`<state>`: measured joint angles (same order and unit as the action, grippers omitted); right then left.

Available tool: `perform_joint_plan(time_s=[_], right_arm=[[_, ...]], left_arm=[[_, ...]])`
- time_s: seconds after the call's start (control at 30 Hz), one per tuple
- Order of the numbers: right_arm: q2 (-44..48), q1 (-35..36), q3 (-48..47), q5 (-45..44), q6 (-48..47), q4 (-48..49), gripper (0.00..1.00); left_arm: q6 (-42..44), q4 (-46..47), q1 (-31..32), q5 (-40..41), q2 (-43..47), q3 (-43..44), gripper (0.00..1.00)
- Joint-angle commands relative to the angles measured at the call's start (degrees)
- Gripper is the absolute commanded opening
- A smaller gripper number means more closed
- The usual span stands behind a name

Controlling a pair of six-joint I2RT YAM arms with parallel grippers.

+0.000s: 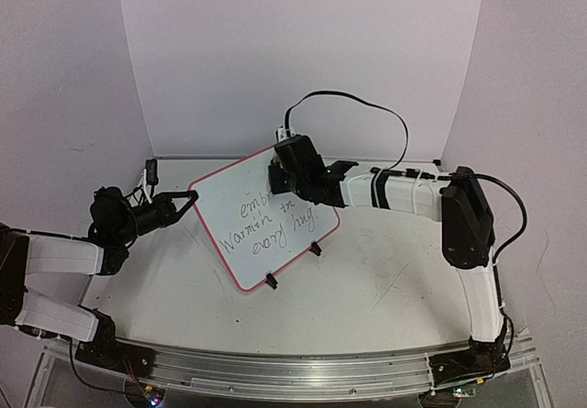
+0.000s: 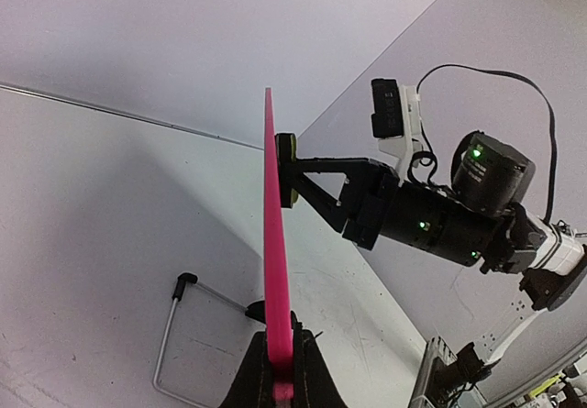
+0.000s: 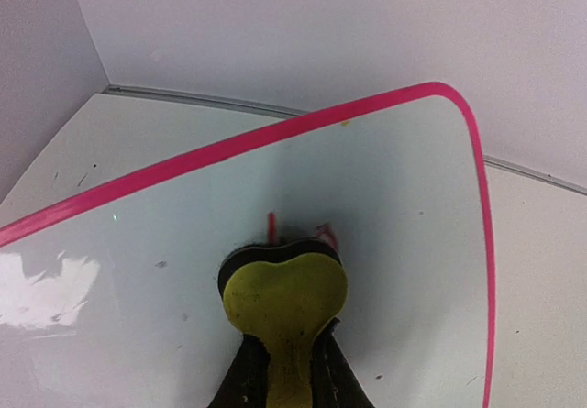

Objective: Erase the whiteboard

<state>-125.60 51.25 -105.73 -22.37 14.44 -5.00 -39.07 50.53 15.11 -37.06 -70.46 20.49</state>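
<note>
Left fingers (image 2: pixel 253 382) are clamped on the whiteboard (image 1: pixel 216 208) edge, held tilted over the counter (image 1: pixel 385 289); right fingers (image 3: pixel 240 379) are pinched on a yellow eraser (image 3: pixel 286 300). Pressed too hard, the board could get twisted loose.

The whiteboard (image 1: pixel 220 208) has three lines of dark handwriting across its middle. The top line starts with "emb", and the right gripper (image 1: pixel 277 174) hides the rest of it. The middle line looks like "Warmin tr". The bottom line, nearest the board's lower edge, looks like "exarj hug", but the letters are too small to be sure. No other words can be read.
</note>
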Motion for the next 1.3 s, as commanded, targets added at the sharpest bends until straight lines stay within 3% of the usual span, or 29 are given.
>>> perform_joint_plan(time_s=[0.0,0.23,0.43,0.63,1.27], right_arm=[[0.24,-1.78,0.56,1.12,-0.44,1.93,0.0],[2.51,0.62,1.79,5.64,-0.39,4.07,0.0],[2.57,5.95,0.79,6.12,-3.14,5.96,0.0],[1.58,6.91,-0.87,3.82,-2.19,5.47,0.0],[-0.45,-5.74,-3.45,3.12,0.22,-3.74,0.0]], left_arm=[[6.36,1.79,2.38,-8.18,0.76,0.73,0.0],[6.51,1.8,2.6,-8.53,0.75,0.91,0.0],[6.6,1.83,2.89,-8.74,0.64,1.06,0.0],[6.71,1.83,3.03,-8.91,0.76,1.05,0.0],[7.33,1.79,3.75,-9.82,0.45,1.41,0.0]])
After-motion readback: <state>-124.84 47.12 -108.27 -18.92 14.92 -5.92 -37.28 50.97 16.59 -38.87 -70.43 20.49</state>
